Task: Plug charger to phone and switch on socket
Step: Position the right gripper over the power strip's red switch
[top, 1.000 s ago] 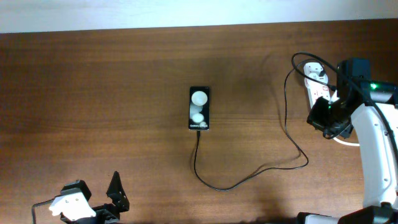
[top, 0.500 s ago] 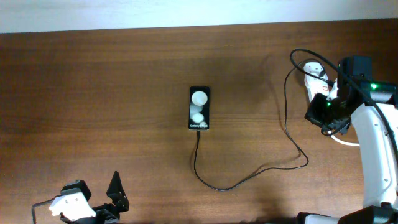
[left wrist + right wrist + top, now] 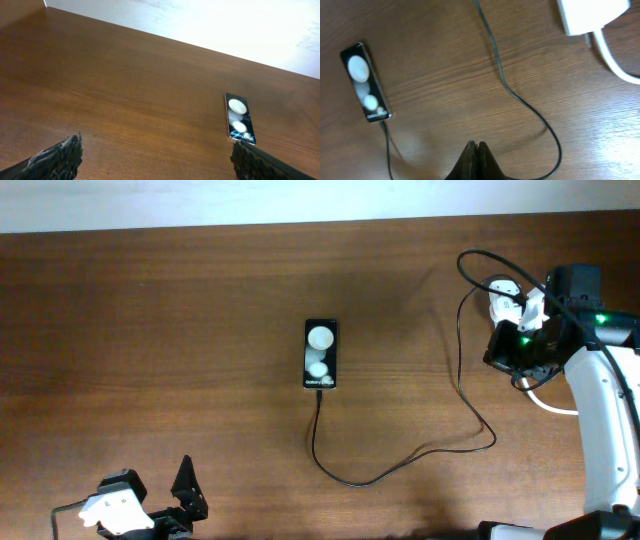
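The right hand [image 3: 476, 149] is closed, its two fingers pressed together with nothing between them. In the overhead view it hangs over the far right of the surface [image 3: 200, 330], right above the socket [image 3: 592, 15], and its arm hides most of that white strip. From the wrist camera, only one white end of the socket shows, at the top right corner, with a thick white cord [image 3: 612, 62] curving away from it.

The black charger [image 3: 400, 465] leaves a white plug [image 3: 503, 292] at the socket. It runs down the right side, loops across the near part of the surface and rises to the phone [image 3: 320, 354]. The phone lies flat in the middle of the surface, face up, showing two white round spots. The charger's tip meets the phone's near end and looks seated there, though the join is too small to be sure.

The left hand [image 3: 155, 147] rests at the near left corner, fingers spread wide and holding nothing, well apart from everything else.

The plugging step appears done, and switching on the socket is the step in hand. The next move probably calls for lowering the closed fingertips onto the switch and pressing without shifting the strip. The switch itself is hidden.

Count: two hands, one phone, one charger, one plug, one socket, one white cord.
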Controlling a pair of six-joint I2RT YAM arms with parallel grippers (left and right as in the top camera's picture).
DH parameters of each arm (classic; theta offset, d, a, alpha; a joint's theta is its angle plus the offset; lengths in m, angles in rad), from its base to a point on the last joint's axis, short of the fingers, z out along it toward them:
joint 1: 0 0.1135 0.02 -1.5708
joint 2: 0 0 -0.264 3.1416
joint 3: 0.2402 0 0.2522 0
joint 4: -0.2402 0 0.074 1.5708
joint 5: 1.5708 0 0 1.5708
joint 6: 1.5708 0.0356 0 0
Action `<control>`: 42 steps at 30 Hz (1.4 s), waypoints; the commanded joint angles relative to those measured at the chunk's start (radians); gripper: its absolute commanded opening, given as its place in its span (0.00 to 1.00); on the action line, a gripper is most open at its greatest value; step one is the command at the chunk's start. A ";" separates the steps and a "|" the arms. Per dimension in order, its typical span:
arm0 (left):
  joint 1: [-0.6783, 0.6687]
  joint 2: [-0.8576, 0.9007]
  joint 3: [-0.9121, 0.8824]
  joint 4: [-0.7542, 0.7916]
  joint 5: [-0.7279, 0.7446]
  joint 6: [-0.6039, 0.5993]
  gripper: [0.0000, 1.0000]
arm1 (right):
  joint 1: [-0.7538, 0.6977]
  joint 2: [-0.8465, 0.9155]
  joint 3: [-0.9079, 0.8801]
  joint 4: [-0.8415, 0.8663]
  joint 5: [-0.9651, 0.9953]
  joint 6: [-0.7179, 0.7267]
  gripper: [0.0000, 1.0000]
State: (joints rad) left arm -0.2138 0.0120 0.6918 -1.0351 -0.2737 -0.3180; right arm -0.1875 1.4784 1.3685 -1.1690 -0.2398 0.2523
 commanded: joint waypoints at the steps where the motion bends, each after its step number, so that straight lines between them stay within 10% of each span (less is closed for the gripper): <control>1: 0.003 -0.005 -0.003 0.001 0.004 -0.006 0.99 | -0.002 -0.001 0.011 0.002 -0.077 -0.016 0.04; 18: 0.003 -0.005 -0.003 0.001 0.004 -0.006 0.99 | 0.024 -0.001 0.011 -0.003 -0.153 0.082 0.16; 20: 0.003 -0.005 -0.003 0.001 0.004 -0.006 0.99 | 0.024 -0.001 0.011 0.011 -0.151 0.082 0.31; 22: 0.003 -0.005 -0.003 0.001 0.004 -0.006 0.99 | 0.024 -0.001 0.011 0.021 -0.154 0.082 0.77; 24: 0.003 -0.005 -0.003 0.001 0.004 -0.006 0.99 | 0.024 -0.001 0.011 0.023 -0.151 0.082 0.77; 27: 0.003 -0.005 -0.003 0.001 0.004 -0.006 0.99 | 0.024 0.001 0.011 0.029 -0.143 0.081 0.06; 42: 0.003 -0.005 -0.003 0.001 0.004 -0.006 0.99 | -0.163 0.067 0.058 0.145 0.132 0.280 0.04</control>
State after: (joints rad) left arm -0.2138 0.0116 0.6918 -1.0348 -0.2733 -0.3180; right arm -0.3023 1.4906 1.3746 -1.0325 -0.1375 0.4900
